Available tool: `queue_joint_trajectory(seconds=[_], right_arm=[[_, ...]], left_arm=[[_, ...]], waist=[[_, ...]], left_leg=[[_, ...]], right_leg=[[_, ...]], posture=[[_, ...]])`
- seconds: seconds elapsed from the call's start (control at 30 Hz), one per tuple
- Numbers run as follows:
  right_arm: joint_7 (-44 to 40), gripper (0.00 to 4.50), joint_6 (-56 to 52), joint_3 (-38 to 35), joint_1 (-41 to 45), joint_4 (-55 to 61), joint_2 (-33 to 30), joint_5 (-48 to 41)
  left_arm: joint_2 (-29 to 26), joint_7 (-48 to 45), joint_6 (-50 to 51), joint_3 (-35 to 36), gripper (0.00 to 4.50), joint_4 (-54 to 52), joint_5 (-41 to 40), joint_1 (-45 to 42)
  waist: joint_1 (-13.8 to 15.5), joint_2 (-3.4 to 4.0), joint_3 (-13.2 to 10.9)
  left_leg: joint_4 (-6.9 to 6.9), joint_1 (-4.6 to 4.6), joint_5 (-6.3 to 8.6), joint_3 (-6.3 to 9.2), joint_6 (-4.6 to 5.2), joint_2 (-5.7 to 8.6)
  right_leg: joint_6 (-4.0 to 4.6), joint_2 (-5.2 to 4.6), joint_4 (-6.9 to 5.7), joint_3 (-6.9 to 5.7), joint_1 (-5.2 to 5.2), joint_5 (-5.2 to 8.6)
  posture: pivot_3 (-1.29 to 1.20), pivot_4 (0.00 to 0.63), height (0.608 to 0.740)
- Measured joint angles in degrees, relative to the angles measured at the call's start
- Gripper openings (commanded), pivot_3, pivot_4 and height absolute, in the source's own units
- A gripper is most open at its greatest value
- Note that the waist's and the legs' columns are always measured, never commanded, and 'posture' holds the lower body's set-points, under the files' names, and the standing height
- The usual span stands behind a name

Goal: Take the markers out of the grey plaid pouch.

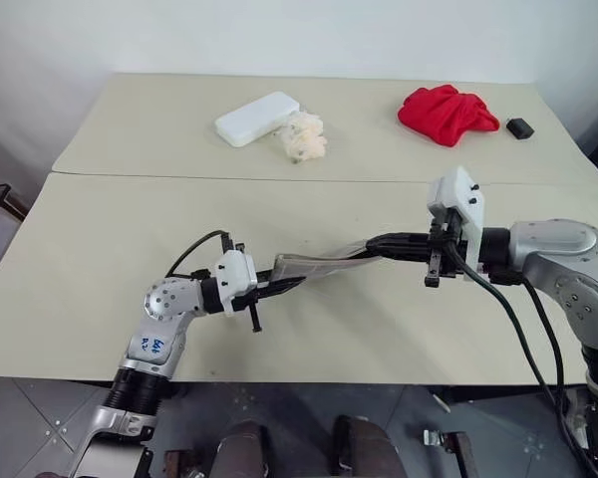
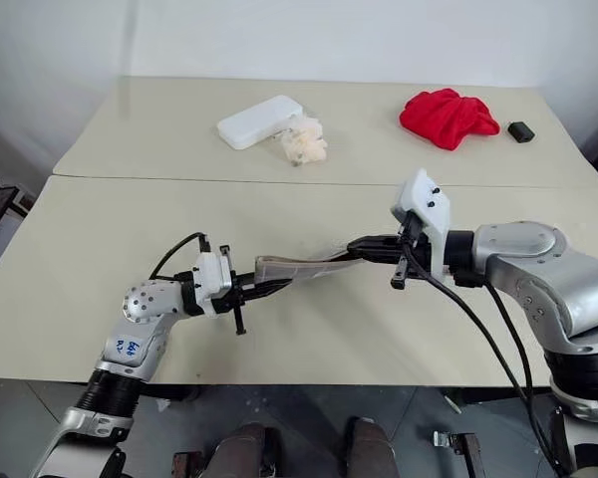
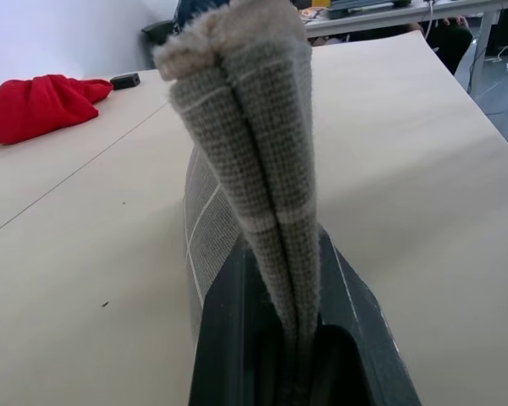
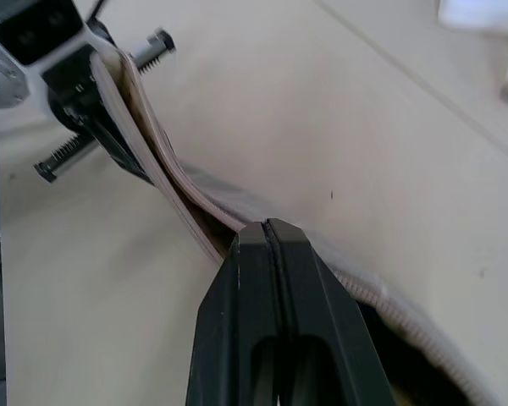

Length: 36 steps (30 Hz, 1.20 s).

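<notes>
Stretching above the beige table (image 1: 100, 259), the flat grey plaid fabric pouch (image 1: 324, 267) hangs clamped in left gripper (image 1: 271, 286), its open mouth by right gripper (image 1: 379, 242), which sits toward two o'clock.

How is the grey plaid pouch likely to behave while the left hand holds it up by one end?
Probably floppy: the pouch sags from the left hand. It looks like thin fabric, pinched flat, so likely light. The woven cloth probably grips well rather than slipping.
</notes>
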<state>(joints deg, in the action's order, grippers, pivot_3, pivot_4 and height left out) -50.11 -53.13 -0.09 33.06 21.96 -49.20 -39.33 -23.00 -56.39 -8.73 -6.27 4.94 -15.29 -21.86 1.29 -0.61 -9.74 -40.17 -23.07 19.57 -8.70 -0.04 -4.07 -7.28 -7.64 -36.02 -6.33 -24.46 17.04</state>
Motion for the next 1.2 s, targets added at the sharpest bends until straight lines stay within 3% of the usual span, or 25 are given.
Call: queue_joint_trajectory(seconds=[0.5,0.9,1.2], right_arm=[[9.0,0.02,-13.3,2.0,0.2,1.4,0.8,1.1],[27.5,0.02,-34.0,-3.8,6.4,4.5,20.4,0.4],[36.3,0.02,-39.1,-7.2,8.3,4.4,27.8,2.4]], left_arm=[[1.6,3.3,-1.7,-0.7,0.00,0.0,2.6,-0.1],[4.8,9.3,-8.7,-4.1,0.00,0.8,11.3,-2.8],[6.5,11.9,-8.9,-4.6,0.00,0.9,12.3,-2.8]], waist=[[0.0,0.00,0.0],[0.1,0.01,0.0],[-0.2,0.04,0.0]], left_leg=[[-0.01,0.00,0.00,0.01,0.00,0.00],[0.00,-0.04,0.00,0.01,0.00,0.00],[0.03,-0.05,0.00,0.01,0.00,0.00]], right_leg=[[0.00,-0.01,0.00,0.00,0.01,0.00],[0.00,-0.01,-0.04,-0.01,-0.01,0.00],[0.01,0.00,-0.04,-0.01,-0.04,0.00]], posture=[[0.00,0.150,0.740],[0.00,0.150,0.740],[0.00,0.150,0.740]])
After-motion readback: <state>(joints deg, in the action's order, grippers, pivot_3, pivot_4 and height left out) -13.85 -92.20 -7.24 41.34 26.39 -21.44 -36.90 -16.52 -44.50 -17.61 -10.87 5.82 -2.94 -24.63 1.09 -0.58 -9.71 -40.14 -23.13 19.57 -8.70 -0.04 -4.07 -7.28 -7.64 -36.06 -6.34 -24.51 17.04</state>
